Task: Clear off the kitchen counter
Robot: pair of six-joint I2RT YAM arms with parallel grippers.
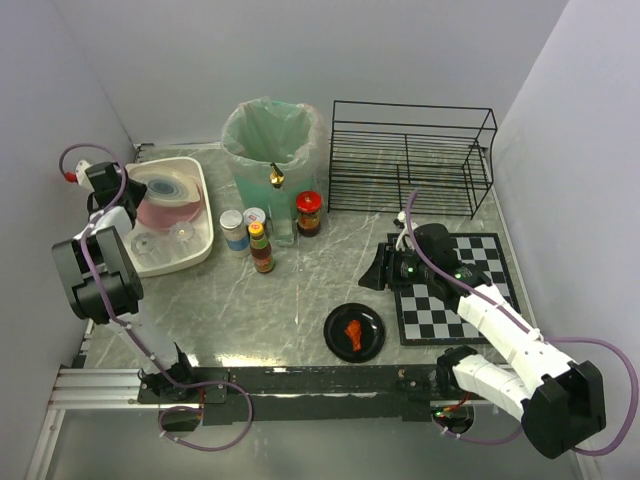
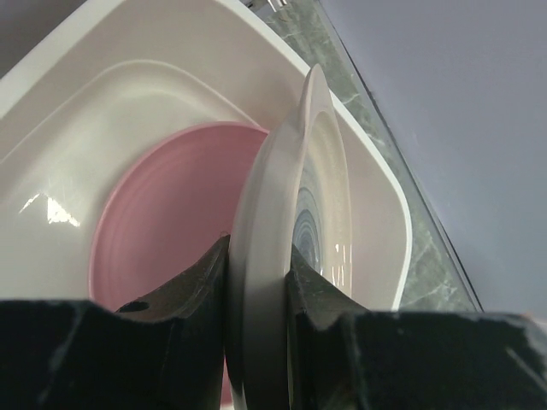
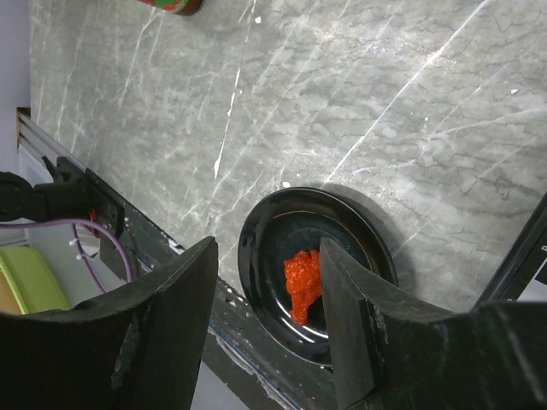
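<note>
Left pincer: my left pincer [image 2: 254, 286] is clamped on the edge of a white plate [image 2: 261, 213]. The plate stands up on its side between my fingers.
Under my left pincer: the white tub [image 2: 376, 179] is right below. A pink plate [image 2: 162, 231] lies flat in it, just past the white plate. I cannot tell if the white plate touches the tub.
Right pincer: my right pincer [image 3: 269, 252] has its fingers apart and holds nothing.
Under my right pincer: a black plate [image 3: 265, 299] sits just below my finger tips. A bit of red food [image 3: 301, 282] lies on it.
Kitchen counter: the kitchen counter [image 3: 342, 102] spreads out flat under both pincers.
More to clear: little bottles and jars [image 1: 262, 248] stand to the right of my left pincer, beside the bin [image 1: 250, 190].
Step now: I think I am putting the white plate into the tub.
Next move: I should go down slowly, tip the plate flat onto the pink one, then let go. A drop could crack it.
After that: my right pincer could go down and pinch the black plate's rim. It must stay level so the food does not slide off.
</note>
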